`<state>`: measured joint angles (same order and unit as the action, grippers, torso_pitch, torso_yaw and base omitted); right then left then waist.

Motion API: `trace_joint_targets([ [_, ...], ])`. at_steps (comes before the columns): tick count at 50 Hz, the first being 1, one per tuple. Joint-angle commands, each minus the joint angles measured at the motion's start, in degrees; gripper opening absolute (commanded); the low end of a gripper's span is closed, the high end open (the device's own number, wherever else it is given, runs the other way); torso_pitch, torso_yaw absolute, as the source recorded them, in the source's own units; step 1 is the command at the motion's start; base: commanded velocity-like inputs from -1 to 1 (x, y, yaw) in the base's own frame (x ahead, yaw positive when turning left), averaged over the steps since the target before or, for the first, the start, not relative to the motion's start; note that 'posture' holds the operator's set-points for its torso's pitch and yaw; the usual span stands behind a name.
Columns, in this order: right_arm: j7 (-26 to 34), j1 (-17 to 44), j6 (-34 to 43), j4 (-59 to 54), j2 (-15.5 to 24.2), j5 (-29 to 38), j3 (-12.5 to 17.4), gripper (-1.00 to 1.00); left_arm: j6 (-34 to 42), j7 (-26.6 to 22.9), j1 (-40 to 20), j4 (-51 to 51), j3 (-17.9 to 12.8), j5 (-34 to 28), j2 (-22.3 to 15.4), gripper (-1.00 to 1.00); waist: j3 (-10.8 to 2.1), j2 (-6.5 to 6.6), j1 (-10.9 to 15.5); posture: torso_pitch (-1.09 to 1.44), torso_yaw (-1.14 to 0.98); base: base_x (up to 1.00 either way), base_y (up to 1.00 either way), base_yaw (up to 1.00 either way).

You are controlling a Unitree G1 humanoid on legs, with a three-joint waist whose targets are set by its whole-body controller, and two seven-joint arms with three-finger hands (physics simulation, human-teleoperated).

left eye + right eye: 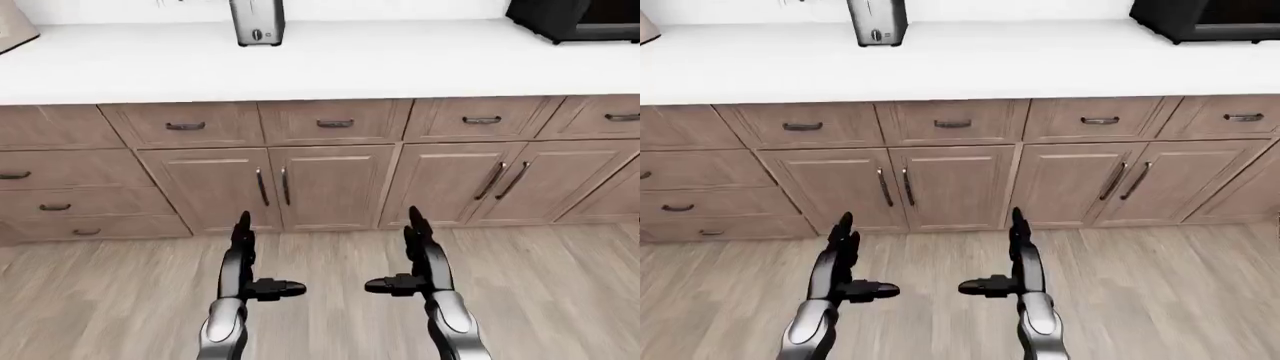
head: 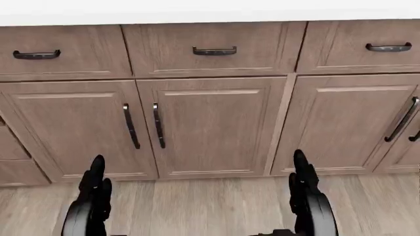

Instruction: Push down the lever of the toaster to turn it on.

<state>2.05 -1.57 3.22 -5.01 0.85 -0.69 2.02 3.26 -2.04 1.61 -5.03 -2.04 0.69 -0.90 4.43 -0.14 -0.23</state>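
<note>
The silver toaster (image 1: 258, 22) stands on the white counter (image 1: 330, 64) near the top of the left-eye view, cut off by the top edge; a small dark knob shows on its face and its lever is not clear. Both hands hang low over the floor, far below the toaster. My left hand (image 1: 252, 262) is open, fingers straight up and thumb pointing right. My right hand (image 1: 405, 259) mirrors it, open with the thumb pointing left. Neither holds anything. The head view shows the fingertips (image 2: 97, 167) and cabinet doors.
Wooden cabinets with dark handles (image 1: 270, 187) and a row of drawers (image 1: 335, 122) run under the counter. A black microwave (image 1: 580, 19) sits at top right, a beige object (image 1: 12, 28) at top left. Wood-plank floor (image 1: 330, 255) lies between me and the cabinets.
</note>
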Motion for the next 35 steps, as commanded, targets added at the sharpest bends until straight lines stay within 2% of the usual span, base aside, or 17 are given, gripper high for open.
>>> trace_joint_targets([
  [1,-0.33,1.46,-2.62,5.36,0.24,0.14,0.07,1.0,-2.65,-1.77,-0.68,6.49,0.46,1.93,0.17,1.0,-0.05,-0.45,-0.12,0.0,0.0,0.0,0.0,0.0],
  [2,-0.37,1.38,-2.5,5.58,0.24,0.31,0.0,1.0,-2.11,-2.0,-0.46,6.98,0.56,2.36,0.29,1.0,-2.08,-0.41,0.16,0.0,0.0,0.0,0.0,0.0],
  [3,-0.36,1.48,-2.92,5.04,0.28,0.32,0.12,1.0,-2.75,-2.08,-0.49,6.36,0.6,2.27,0.26,1.0,-3.56,-0.04,0.47,0.0,0.0,0.0,0.0,0.0],
  [4,-0.45,1.4,-2.47,5.59,0.24,0.35,0.11,1.0,-1.68,-2.04,-0.36,7.49,0.73,2.41,0.32,1.0,-2.93,-0.06,0.47,0.0,0.0,0.0,0.0,0.0],
  [5,-0.56,1.25,-2.01,6.2,0.22,0.46,0.07,1.0,-1.57,-2.06,-0.37,7.63,0.78,2.43,0.32,1.0,-0.95,-0.4,0.42,0.0,0.0,0.0,0.0,0.0],
  [7,-0.56,1.56,-2.73,5.09,0.33,0.48,0.31,1.0,-2.61,-1.99,-0.53,6.23,0.68,1.99,0.18,1.0,-3.95,-0.49,0.53,0.0,0.0,0.0,0.0,0.0],
  [16,-1.06,1.61,-2.25,4.99,0.34,1.96,-0.19,1.0,-2.0,-1.69,-1.81,5.28,0.46,1.94,0.16,1.0,-4.59,-0.35,0.51,0.0,0.0,0.0,0.0,0.0],
  [21,-1.9,5.74,4.21,8.28,0.52,1.67,0.19,1.0,1.77,-0.8,-5.24,5.34,-0.24,2.98,-0.1,1.0,-5.15,-0.31,0.51,0.0,0.0,0.0,0.0,0.0],
  [24,-3.09,11.95,7.85,7.18,0.99,0.86,1.25,1.0,3.89,-0.28,-9.23,4.13,-1.2,3.47,-0.92,1.0,-5.41,-0.24,0.47,0.0,0.0,0.0,0.0,0.0],
  [27,-4.09,15.52,10.47,6.61,1.83,0.44,1.77,1.0,5.74,0.04,-13.48,2.52,-1.99,4.06,-1.83,1.0,-5.46,-0.2,0.46,0.0,0.0,0.0,0.0,0.0],
  [28,-4.49,17.43,14.58,9.18,2.27,0.25,1.92,1.0,8.32,0.44,-15.76,3.37,-2.34,4.49,-2.32,1.0,-5.59,-0.21,0.52,0.0,0.0,0.0,0.0,0.0],
  [29,-4.58,18.44,15.57,9.65,2.54,-0.15,2.22,1.0,9.25,0.77,-17.13,3.31,-2.53,4.5,-2.7,1.0,-5.72,-0.23,0.55,0.0,0.0,0.0,0.0,0.0],
  [32,-5.96,24.49,24.21,14.48,4.1,-0.44,2.79,1.0,16.96,1.78,-24.52,5.04,-3.88,5.78,-4.86,1.0,-5.8,-0.29,0.64,0.0,0.0,0.0,0.0,0.0],
  [35,-3.55,29.62,33.15,18.82,5.59,-3.53,3.11,1.0,28.29,2.85,-33.21,9.96,-6.07,10.07,-7.55,1.0,-5.6,-0.21,0.59,0.0,0.0,0.0,0.0,0.0],
])
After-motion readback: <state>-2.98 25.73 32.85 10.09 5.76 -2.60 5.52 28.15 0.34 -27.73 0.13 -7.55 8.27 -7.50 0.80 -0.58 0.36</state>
